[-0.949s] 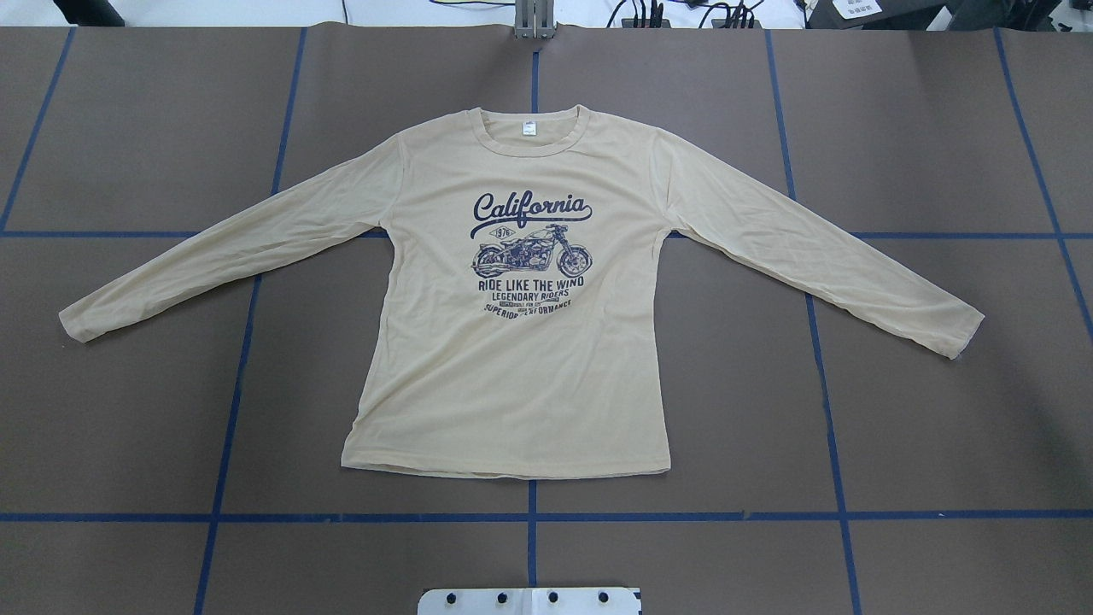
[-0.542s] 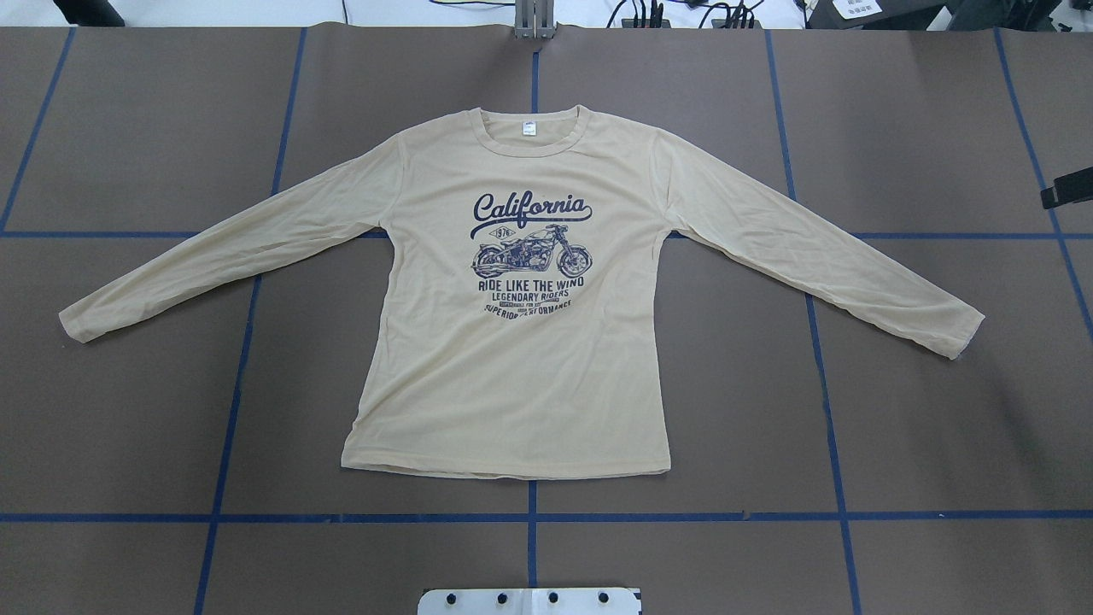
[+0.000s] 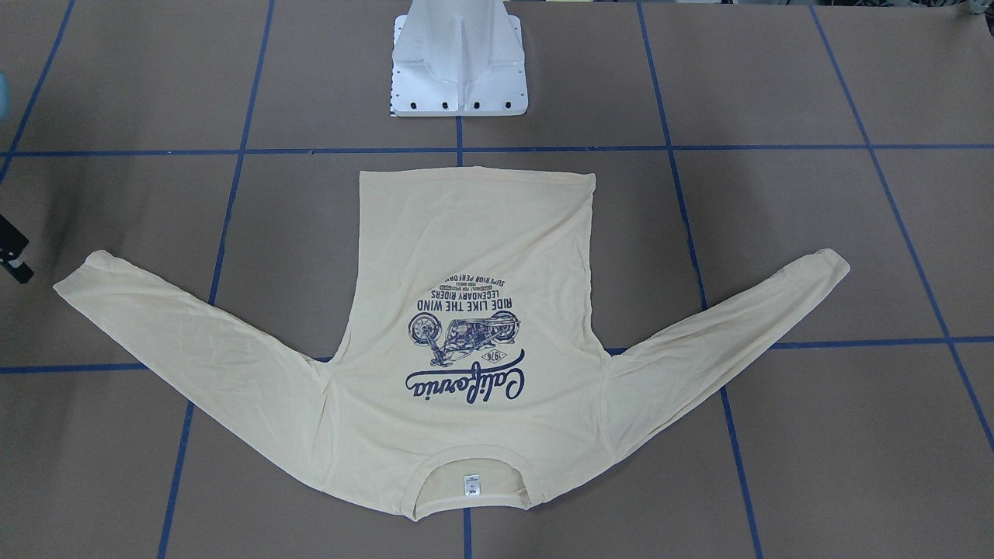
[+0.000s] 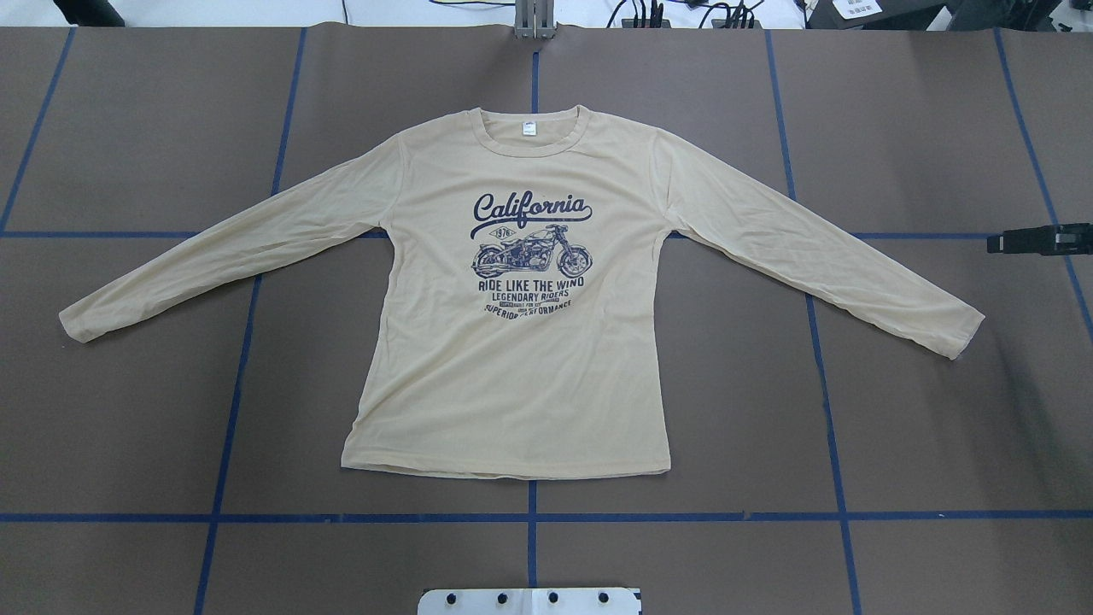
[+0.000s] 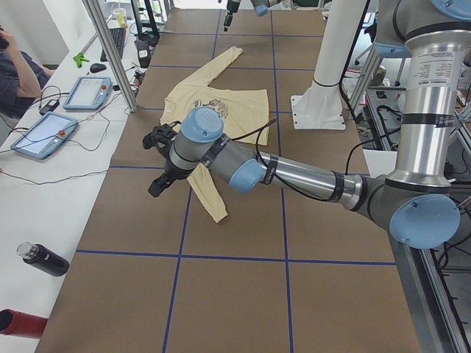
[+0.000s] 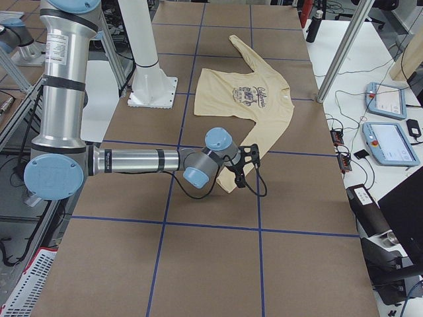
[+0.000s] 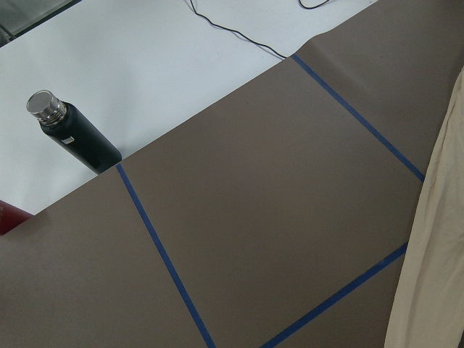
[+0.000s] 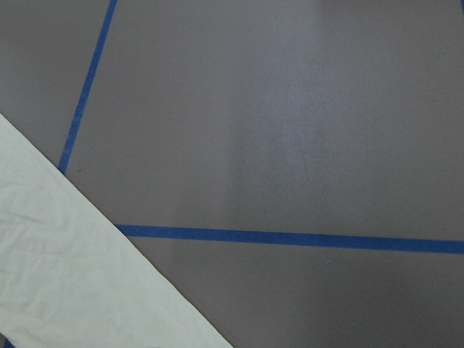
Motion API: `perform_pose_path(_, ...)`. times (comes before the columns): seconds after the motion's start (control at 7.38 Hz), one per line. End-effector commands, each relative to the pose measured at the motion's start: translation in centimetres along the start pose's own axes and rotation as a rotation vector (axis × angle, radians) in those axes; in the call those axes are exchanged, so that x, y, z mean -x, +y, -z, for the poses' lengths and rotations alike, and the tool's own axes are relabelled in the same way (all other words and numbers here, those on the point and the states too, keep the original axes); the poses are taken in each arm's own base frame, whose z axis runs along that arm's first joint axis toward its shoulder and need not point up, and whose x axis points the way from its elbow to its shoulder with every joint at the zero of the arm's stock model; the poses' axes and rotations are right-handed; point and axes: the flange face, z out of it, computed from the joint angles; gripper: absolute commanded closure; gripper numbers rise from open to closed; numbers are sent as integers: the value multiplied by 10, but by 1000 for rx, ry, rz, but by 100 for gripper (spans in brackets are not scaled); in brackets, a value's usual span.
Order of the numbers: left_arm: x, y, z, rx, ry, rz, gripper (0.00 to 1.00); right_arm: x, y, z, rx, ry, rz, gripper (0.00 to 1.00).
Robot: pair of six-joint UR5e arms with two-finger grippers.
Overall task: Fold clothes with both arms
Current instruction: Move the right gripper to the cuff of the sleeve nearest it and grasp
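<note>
The clothes [image 4: 512, 376] are one cream long-sleeved shirt, spread flat with sleeves out and the navy "California" print up; it also shows as the shirt [image 3: 474, 233]. My right gripper [image 4: 992, 243] hovers just beyond the right cuff [image 4: 956, 329]. It shows at the edge in the front view [image 3: 14, 256] and in the right side view [image 6: 243, 166], fingers apart, holding nothing. My left gripper [image 5: 154, 160] hangs over the table beside the left sleeve [image 5: 210, 195]; it is open. Each wrist view shows only a strip of sleeve [image 7: 435, 254] [image 8: 65, 275].
The white pedestal [image 3: 458, 62] stands behind the hem. A dark bottle [image 7: 72, 138] and a red bottle [image 5: 18, 323] lie off the brown mat. Teach pendants [image 5: 44, 132] [image 6: 390, 142], aluminium posts [image 5: 110, 51] and a seated person [image 5: 15, 73] line the far side.
The right gripper has come in from the overhead view's right edge, moving toward the robot and inward toward the right cuff. The shirt has not moved.
</note>
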Motion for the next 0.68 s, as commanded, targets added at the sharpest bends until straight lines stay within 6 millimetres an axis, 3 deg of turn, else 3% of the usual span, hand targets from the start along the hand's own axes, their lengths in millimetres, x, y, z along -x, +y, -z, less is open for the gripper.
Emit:
perform_pose_path(0.0, 0, 1, 0, 2, 0, 1, 0, 1, 28, -36, -34, 28, 19, 15)
perform_pose_path(0.14, 0, 1, 0, 2, 0, 1, 0, 1, 41, -51, -32, 65, 37, 19)
perform_pose_path(0.41, 0, 1, 0, 2, 0, 1, 0, -3, 62, -58, -20, 97, 57, 39)
perform_pose_path(0.54, 0, 1, 0, 2, 0, 1, 0, -5, 71, -61, -14, 111, 66, 43)
